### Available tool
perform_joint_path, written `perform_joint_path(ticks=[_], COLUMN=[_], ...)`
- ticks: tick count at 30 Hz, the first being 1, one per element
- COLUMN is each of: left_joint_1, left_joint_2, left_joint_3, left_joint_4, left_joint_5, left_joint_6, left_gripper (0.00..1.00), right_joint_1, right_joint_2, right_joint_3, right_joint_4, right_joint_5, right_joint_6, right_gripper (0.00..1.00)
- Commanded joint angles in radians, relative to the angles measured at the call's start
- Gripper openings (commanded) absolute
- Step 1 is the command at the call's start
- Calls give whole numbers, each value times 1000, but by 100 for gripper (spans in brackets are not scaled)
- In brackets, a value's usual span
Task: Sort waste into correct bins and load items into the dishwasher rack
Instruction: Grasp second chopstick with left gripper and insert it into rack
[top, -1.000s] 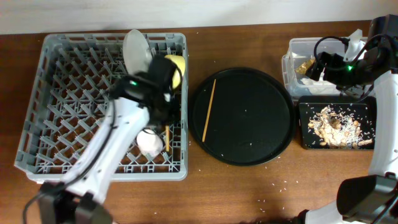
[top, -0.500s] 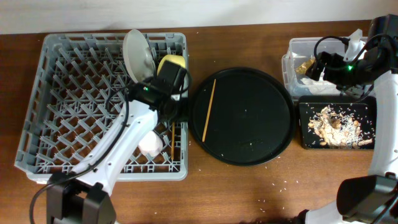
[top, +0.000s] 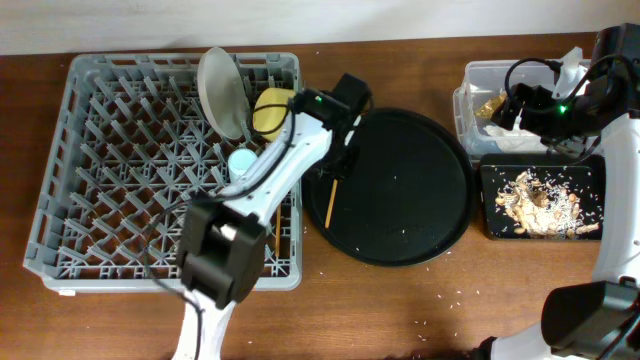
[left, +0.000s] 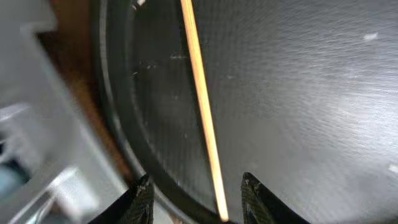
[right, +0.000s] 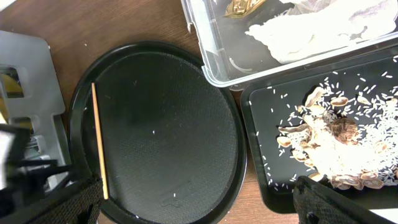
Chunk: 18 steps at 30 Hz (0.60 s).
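**Item in hand:** one thin wooden chopstick, lying flat near the left edge of the large round black tray, running roughly front to back.

**Left gripper**: hovers over the chopstick's middle, fingers apart with the stick between them. They do not touch the tray. Nothing is gripped.

**Right gripper**: fingers spread wide and empty, held above the gap between the round tray and the bins.

**Handling, by judgement:** very light, stiff, narrow and smooth. It is likely to roll or skate on the textured tray as the fingers close, and to pivot if pinched far from its middle. Closing square across the shaft should serve, with the tips low enough to get under its curve. A hold nearer mid-length would carry it level.

**Large square grey plastic rack**: holds a pale grey-green round plate on edge, a small yellow bowl just beside it, and a light blue cup below those.

**Clear plastic rectangular tub**: contains crumpled white paper napkins and a shiny gold-brown wrapper.

**Shallow black rectangular tray**: contains beige-brown food scraps and scattered grains.

**Progress, by judgement:** the waste looks sorted, and the chopstick is the only item on the round tray.
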Motion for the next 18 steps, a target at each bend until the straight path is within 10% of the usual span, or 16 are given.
perform_joint_path(ticks=[1, 10, 14, 18], left_joint_1=[-13, -27, -27, -27], left_joint_2=[76, 193, 196, 196], left_joint_3=[18, 16, 16, 79], left_joint_4=[38, 50, 46, -24], left_joint_5=[-10, -9, -10, -10], left_joint_6=[99, 126, 126, 120], left_gripper=[45, 40, 0, 0], right_joint_1=[0, 0, 0, 0], right_joint_2=[3, 3, 3, 3], right_joint_3=[0, 0, 0, 0], right_joint_4=[0, 0, 0, 0], right_joint_5=[9, 9, 8, 9], right_joint_6=[-1, -1, -1, -1], right_gripper=[99, 98, 98, 99])
